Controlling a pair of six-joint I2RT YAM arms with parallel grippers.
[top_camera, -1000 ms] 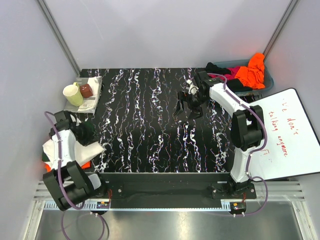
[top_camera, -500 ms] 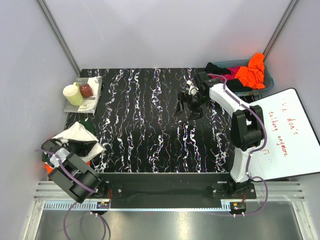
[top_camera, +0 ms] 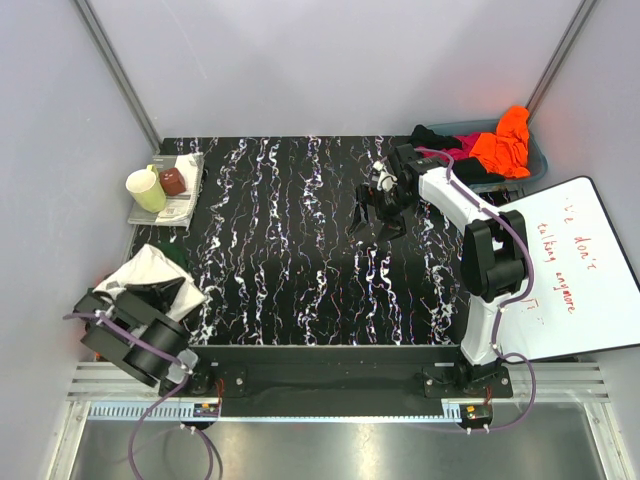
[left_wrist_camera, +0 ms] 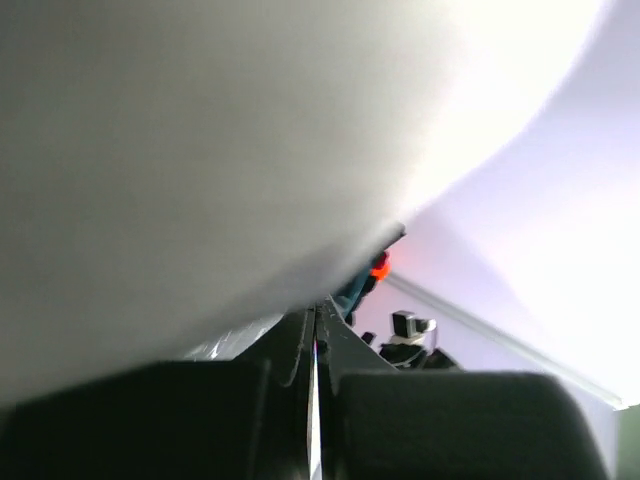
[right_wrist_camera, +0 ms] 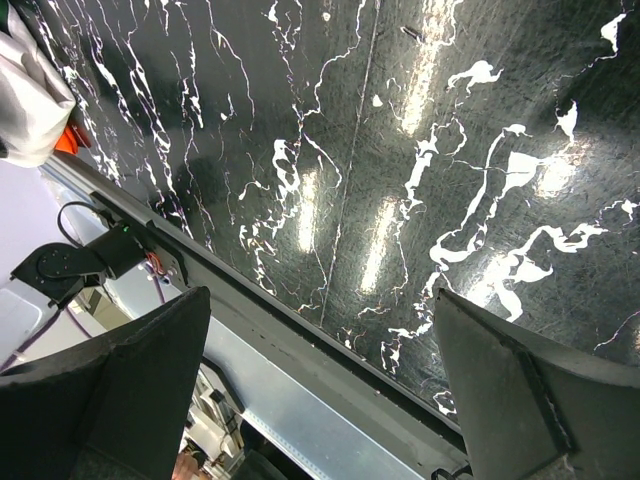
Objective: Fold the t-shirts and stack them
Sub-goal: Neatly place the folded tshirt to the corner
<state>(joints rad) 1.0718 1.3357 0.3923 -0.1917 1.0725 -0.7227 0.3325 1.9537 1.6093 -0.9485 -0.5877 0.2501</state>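
Cream cloth marks the compact cream shirt (top_camera: 152, 272), which lies at the near left corner of the black marbled surface (top_camera: 290, 260), close to its edge. In the right wrist view a sliver of orange (right_wrist_camera: 64, 140) shows beside it, so it probably tops the stack. The other t-shirts, an orange shirt (top_camera: 503, 140), a magenta shirt (top_camera: 452, 152) and a black shirt (top_camera: 430, 132), are heaped in the grey bin (top_camera: 541, 160) at the far right corner.

The left arm is over the stack, at the cream shirt. The left fingers (left_wrist_camera: 292, 350) are pressed together with nothing visible between them, and a pale blurred mass fills most of that view. The right fingers (right_wrist_camera: 120, 380) are spread wide and empty, hovering over bare surface between bin and stack.

Judged step: adjusting the cream shirt on the stack with the left arm. To fetch the next shirt afterwards, the right arm should turn to the bin and pinch one garment only, near a collar or shoulder seam. It should lift until the garment hangs free of the heap, then lay it flat at centre, where both arms can reach. The left arm should move gently over the stack, lest the cream shirt be dragged off the edge.
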